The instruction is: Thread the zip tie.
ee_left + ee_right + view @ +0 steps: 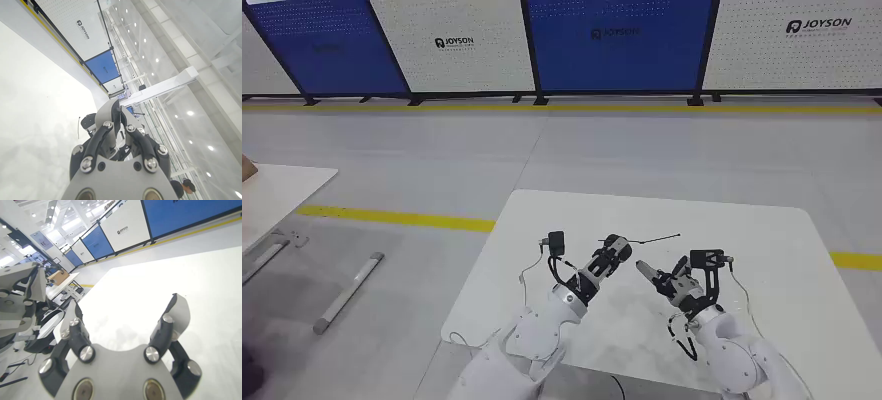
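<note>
Left gripper (119,108) is pinching the zip tie (652,239) out sideways, likely presenting it to the right gripper (124,300), whose fingers are spread wide.

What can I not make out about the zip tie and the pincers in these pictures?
Ends of the zip tie: top view, too thin to tell which carries the head.
Gripped part of the tie: left wrist view, hidden between the shut fingers of the left pincer.
A thin dark strip against the table: left wrist view, too small to say whether a second tie.
</note>
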Robot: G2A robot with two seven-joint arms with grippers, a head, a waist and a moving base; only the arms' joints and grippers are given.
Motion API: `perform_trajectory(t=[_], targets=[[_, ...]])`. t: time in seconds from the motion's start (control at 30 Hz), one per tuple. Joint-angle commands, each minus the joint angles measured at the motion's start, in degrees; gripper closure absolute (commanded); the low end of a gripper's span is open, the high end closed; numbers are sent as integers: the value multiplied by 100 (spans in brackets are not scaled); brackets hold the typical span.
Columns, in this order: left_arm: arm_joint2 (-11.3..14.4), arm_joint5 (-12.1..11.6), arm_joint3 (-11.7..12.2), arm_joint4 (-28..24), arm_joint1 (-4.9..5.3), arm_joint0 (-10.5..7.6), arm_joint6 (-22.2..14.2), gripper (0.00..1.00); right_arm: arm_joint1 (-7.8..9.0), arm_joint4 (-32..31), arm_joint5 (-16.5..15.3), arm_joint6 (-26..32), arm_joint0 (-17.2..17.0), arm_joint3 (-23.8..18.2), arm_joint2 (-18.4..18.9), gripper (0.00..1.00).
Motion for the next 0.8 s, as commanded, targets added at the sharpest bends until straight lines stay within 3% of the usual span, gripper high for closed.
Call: perform_trajectory(t=[0.0, 0.3, 0.33, 0.37, 0.77], targets=[[-1, 0, -2, 1, 1, 2, -2, 100, 0, -8, 12, -14, -3, -4, -1, 0], [32, 6, 8, 102, -3, -11, 3, 100, -42, 70, 95, -434, -11, -23, -45, 0], [41, 8, 8, 112, -5, -12, 11, 100, -48, 96, 85, -442, -8, -32, -61, 61], [48, 12, 10, 126, -7, -16, 16, 100, -52, 107, 84, -453, -2, -41, -68, 69], [131, 72, 89, 221, -37, -114, 56, 100, -84, 41, 35, -314, 106, -75, -177, 67]])
